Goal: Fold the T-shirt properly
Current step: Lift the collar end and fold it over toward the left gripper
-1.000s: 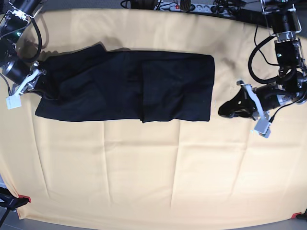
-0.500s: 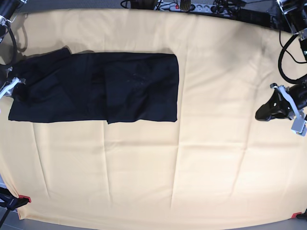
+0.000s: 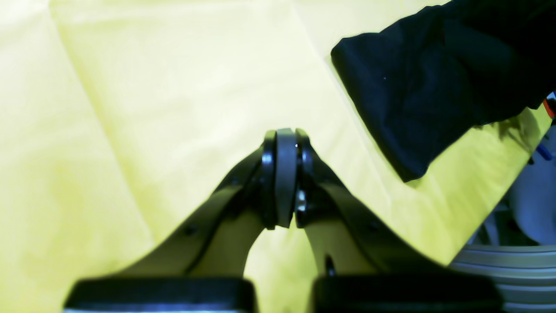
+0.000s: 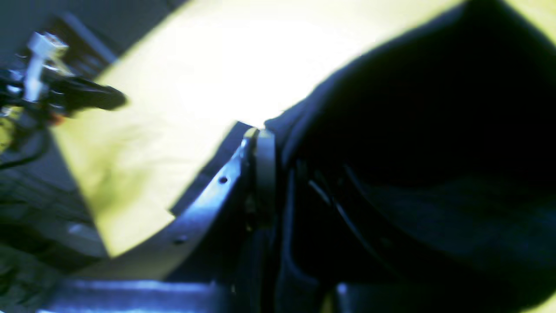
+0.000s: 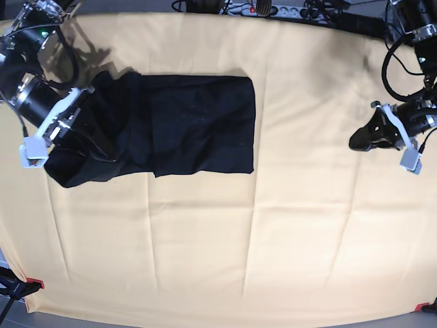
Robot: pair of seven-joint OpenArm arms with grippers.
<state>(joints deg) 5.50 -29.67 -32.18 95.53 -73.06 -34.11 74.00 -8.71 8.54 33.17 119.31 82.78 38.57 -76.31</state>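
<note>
T-shirt: black, lies upper left of base view on the yellow table cloth, part-folded into a long band. Right end flat w/ square edge; left end bunched and raised.

Right gripper, far left of frame: clamped on that left end, lifting it, prob. to carry it across for the next fold.

Left gripper, right of frame: jaws pressed shut, nothing between them, parked well apart from shirt, keeping clear.

A robot lab: a bench under yellow cloth, two arms, a power strip and cables.
</note>
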